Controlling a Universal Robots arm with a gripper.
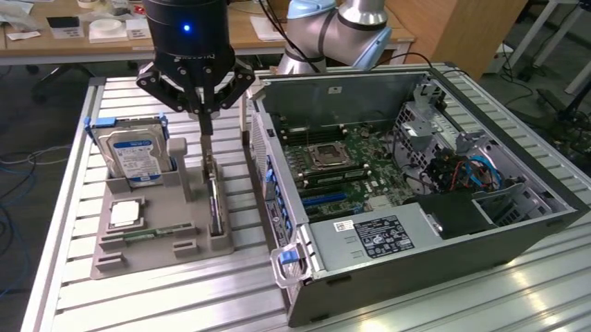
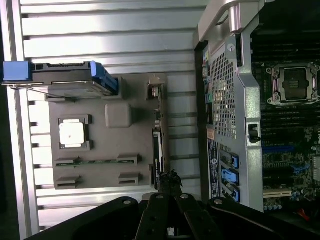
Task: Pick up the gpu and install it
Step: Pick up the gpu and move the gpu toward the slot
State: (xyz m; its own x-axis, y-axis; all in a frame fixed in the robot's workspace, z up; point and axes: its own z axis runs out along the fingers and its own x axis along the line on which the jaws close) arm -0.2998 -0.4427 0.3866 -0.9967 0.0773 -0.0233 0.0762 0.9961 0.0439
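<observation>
The gpu (image 1: 215,207) is a thin dark card with a pale metal bracket. It stands on edge in a slot at the side of the grey holder tray (image 1: 148,252) nearest the computer case. My gripper (image 1: 204,130) hangs straight above it, fingers pointing down and shut together on the top end of the bracket. In the wrist view the gpu (image 2: 156,150) appears edge-on, running away from my gripper (image 2: 170,176). The card's lower edge still rests in the tray (image 2: 100,145).
The tray also holds a blue-labelled hard drive (image 1: 134,155), a square processor (image 1: 124,213) and a green memory stick (image 1: 157,234). The open computer case (image 1: 342,90) lies right beside the tray, its motherboard (image 1: 342,166) and blue card slot (image 1: 323,199) exposed. Both rest on a slatted metal table (image 1: 166,297).
</observation>
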